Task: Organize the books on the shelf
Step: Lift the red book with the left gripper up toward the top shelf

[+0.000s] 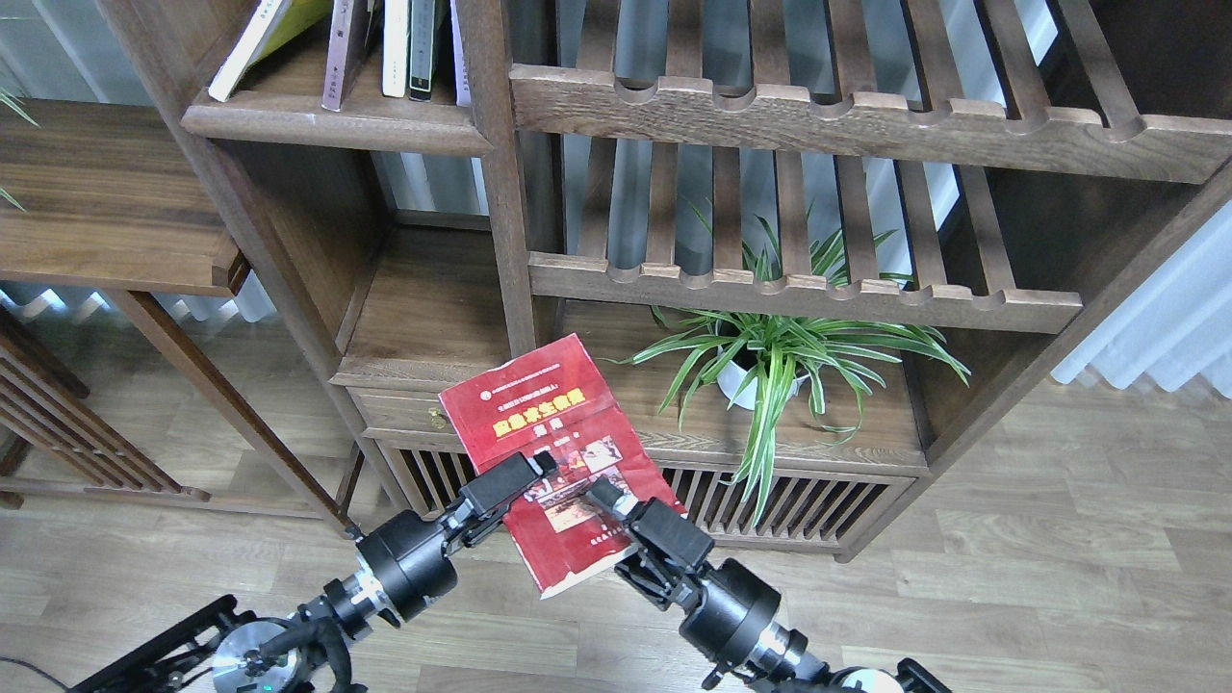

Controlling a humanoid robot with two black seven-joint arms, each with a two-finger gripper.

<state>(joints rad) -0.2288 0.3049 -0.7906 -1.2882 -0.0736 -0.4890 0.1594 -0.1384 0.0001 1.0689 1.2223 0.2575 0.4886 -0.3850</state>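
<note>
Floor: pale grey-brown wood planks.
Slatted racks: dark wood, notched, two tiers.
Potted plant: green, white pot, beneath the racks.
Curtain: white, far right.
Side table: brown, left.

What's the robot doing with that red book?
The robot is holding a thick red paperback book with photos on its cover up in the air with its left arm. Its left gripper clamps the book's left edge and its right gripper has let go of the lower right part. The book is tilted, in front of the low cabinet. A few other books already stand on the flat brown wooden shelf board at the upper left, and a potted green plant sits nearby.
</note>
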